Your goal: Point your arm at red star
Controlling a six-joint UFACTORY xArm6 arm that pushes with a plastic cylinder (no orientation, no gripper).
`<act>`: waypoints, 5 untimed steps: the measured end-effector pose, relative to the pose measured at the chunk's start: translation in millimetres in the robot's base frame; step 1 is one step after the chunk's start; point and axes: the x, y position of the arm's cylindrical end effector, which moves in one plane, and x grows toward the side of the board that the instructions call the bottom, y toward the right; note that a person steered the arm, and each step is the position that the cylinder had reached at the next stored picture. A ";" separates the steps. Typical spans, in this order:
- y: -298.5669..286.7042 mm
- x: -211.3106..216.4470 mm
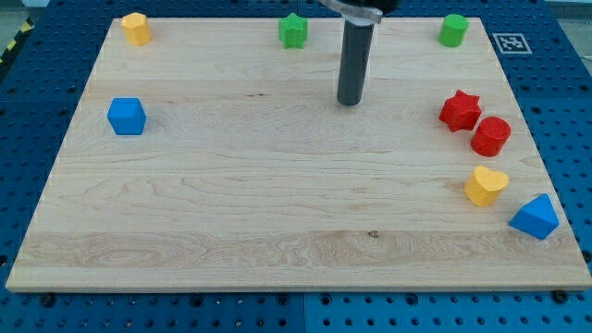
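The red star (pixel 460 110) lies near the view's right edge of the wooden board (pixel 277 203), touching or nearly touching a red cylinder (pixel 491 136) just below and to its right. My tip (pixel 349 102) rests on the board in the upper middle, well to the left of the red star and slightly above its level. Nothing touches the tip.
A green star (pixel 293 30) sits at the top middle, a green cylinder (pixel 453 30) at the top right, a yellow block (pixel 136 28) at the top left. A blue cube (pixel 127 117) is at the left. A yellow heart (pixel 486 185) and a blue triangular block (pixel 536 217) are at the lower right.
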 end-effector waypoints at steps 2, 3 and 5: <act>2.5 -5.0; 7.3 -5.0; 59.6 -15.6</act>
